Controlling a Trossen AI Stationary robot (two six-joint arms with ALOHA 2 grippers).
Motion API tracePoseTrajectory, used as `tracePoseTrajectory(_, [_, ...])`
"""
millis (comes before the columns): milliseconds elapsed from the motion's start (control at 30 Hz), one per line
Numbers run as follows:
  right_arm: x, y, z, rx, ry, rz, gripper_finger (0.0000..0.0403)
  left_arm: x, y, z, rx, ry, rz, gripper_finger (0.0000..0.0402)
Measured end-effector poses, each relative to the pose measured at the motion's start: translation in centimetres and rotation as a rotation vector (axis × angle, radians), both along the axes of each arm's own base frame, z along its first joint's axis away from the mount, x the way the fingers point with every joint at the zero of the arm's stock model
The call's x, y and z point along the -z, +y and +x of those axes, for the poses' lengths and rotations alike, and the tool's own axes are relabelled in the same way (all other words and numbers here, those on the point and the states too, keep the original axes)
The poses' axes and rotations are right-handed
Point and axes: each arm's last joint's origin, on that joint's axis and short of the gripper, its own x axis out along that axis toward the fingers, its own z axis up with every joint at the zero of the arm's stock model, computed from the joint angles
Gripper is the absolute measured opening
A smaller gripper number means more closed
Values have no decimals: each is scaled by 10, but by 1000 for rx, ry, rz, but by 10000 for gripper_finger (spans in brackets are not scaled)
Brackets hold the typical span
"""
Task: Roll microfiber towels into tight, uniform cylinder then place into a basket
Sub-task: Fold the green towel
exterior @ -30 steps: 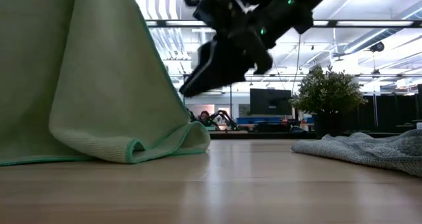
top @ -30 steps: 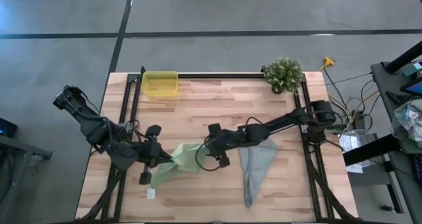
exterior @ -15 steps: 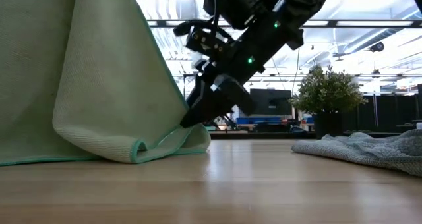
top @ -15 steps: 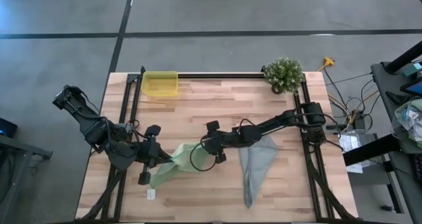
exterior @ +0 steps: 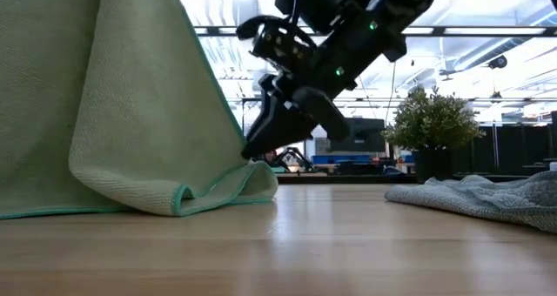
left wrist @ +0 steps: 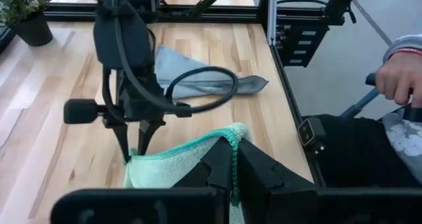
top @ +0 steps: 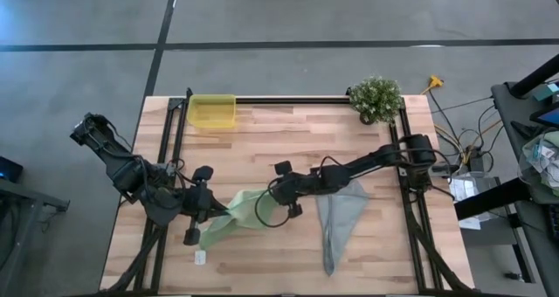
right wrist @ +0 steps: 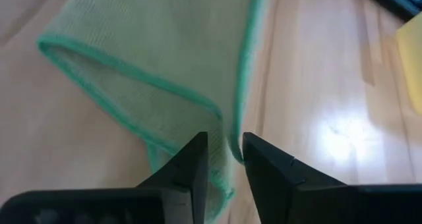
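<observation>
Green towel (top: 234, 217) — lengthwise between hands.

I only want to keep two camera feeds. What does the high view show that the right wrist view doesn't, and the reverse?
Only the high view shows the grey towel, plant, both arms and the left gripper holding the green towel. Only the right wrist view shows the right gripper straddling that towel's teal hem, fingers nearly together. Both show the green towel, the table and the basket, though the wrist view catches just a yellow sliver.
</observation>
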Motion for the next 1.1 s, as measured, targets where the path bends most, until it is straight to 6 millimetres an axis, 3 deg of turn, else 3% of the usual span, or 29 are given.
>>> tracePoseTrajectory(333, [3, -3, 2, 8, -6, 0, 108, 1, -1, 1, 0, 3, 3, 0])
tracePoseTrajectory(833, [1, -3, 4, -2, -37, -7, 13, 1, -1, 1, -2, 3, 5, 0])
tracePoseTrajectory(1100, [-5, -3, -3, 78, 45, -102, 9, 6, 0, 1, -16, 13, 28, 0])
